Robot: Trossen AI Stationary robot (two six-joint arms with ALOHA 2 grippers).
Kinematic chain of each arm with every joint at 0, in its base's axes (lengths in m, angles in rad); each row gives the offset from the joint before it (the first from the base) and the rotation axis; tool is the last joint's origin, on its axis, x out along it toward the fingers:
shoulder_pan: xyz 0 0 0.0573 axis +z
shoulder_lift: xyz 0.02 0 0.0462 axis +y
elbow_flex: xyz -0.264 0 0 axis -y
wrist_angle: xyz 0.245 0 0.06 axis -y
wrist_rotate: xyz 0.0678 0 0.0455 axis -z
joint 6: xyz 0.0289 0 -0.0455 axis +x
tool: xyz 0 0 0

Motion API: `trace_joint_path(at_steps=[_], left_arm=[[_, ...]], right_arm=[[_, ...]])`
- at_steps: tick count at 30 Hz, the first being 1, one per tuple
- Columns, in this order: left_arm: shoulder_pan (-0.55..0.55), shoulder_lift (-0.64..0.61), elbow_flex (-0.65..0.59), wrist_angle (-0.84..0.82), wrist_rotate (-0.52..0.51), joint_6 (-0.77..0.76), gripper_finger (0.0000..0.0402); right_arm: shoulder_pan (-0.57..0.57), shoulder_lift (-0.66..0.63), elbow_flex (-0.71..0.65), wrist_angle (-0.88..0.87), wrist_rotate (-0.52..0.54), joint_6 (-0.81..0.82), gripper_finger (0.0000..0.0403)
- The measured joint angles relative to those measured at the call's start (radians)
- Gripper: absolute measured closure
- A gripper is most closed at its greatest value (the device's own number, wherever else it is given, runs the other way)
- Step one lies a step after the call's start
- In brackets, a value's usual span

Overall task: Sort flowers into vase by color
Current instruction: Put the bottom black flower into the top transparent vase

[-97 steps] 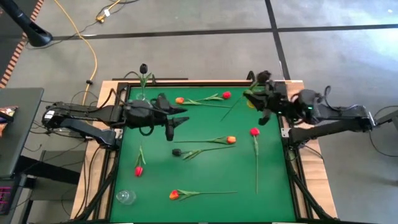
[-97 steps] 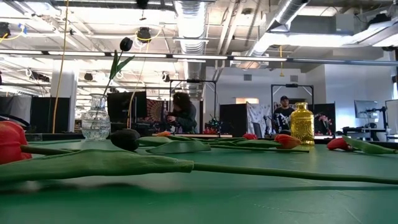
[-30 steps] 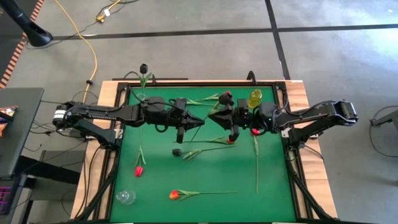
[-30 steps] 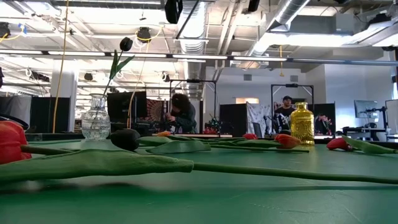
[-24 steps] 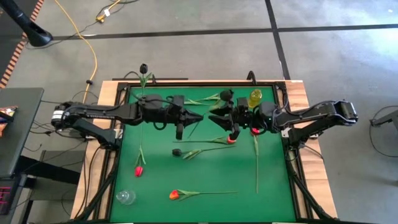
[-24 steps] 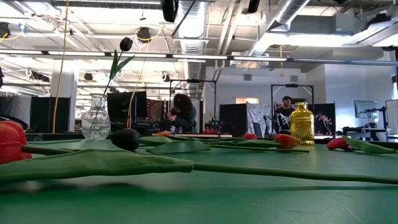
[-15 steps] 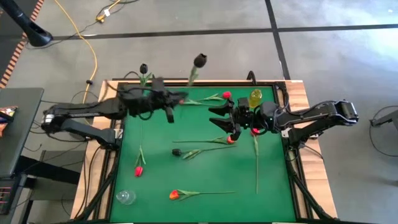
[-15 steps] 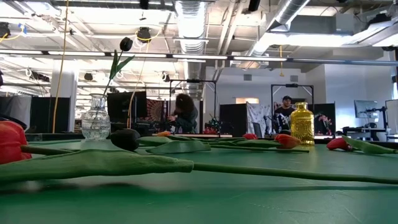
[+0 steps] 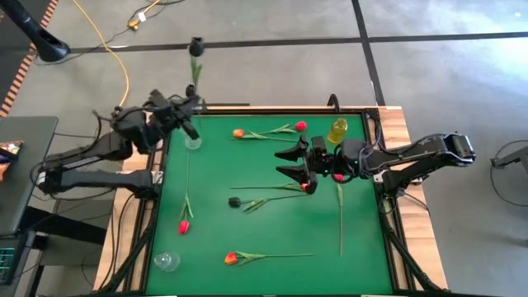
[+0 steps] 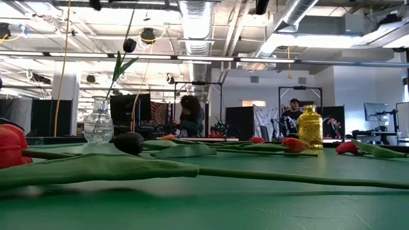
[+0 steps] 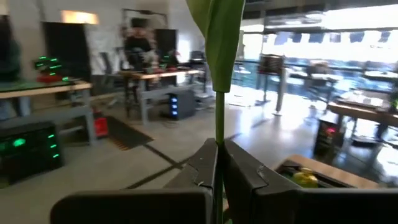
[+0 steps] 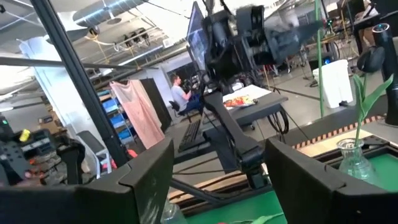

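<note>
My left gripper is at the table's far left corner, raised, shut on a black tulip that stands upright, head up. Below it stands a clear glass vase; in the low view this vase holds another black tulip. My right gripper is open and empty above the table's middle, beside an orange tulip. Red, orange and black tulips lie flat on the green mat. A yellow vase stands at the far right. My left gripper pinches the tulip's green stem between its two fingers, below a leaf. The fingers are level, come from the table's left side and lie across the stem. The tulip is upright and lifted; its lower end is hidden.
On the mat lie an orange tulip, a red one, a black one, a red one and an orange one. A small clear vase stands at the near left. People work in the room beyond.
My left gripper has gone from the table's middle, close to my right gripper, up and toward the far left corner. It carries the black tulip upright, and now stands above the clear vase. My right gripper has stayed open over the middle.
</note>
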Motion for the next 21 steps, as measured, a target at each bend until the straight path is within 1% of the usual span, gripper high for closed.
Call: trace_joint_path(at_steps=[2,6,11,15,17,21], left_arm=[[0.028,-0.047,-0.062,0.024,0.009,0.000,0.0400],[0.065,-0.127,-0.179,0.112,0.051,0.059,0.0400],[0.103,-0.208,-0.301,0.170,0.038,0.090,0.0400],[0.128,-0.261,-0.355,0.169,0.027,0.106,0.0400],[0.137,-0.279,-0.369,0.169,0.002,0.135,0.0400],[0.157,-0.290,-0.383,0.174,-0.032,0.191,0.0400]], right_arm=[[-0.001,0.000,0.000,0.001,0.000,0.000,0.0124],[-0.004,0.000,0.000,0.002,0.000,0.000,0.0124],[-0.005,0.000,0.000,0.003,0.000,0.000,0.0124],[-0.005,0.000,0.000,0.003,0.000,0.000,0.0124],[-0.005,0.000,0.000,0.003,0.000,0.000,0.0124],[-0.005,0.000,0.000,0.003,0.000,0.000,0.0124]])
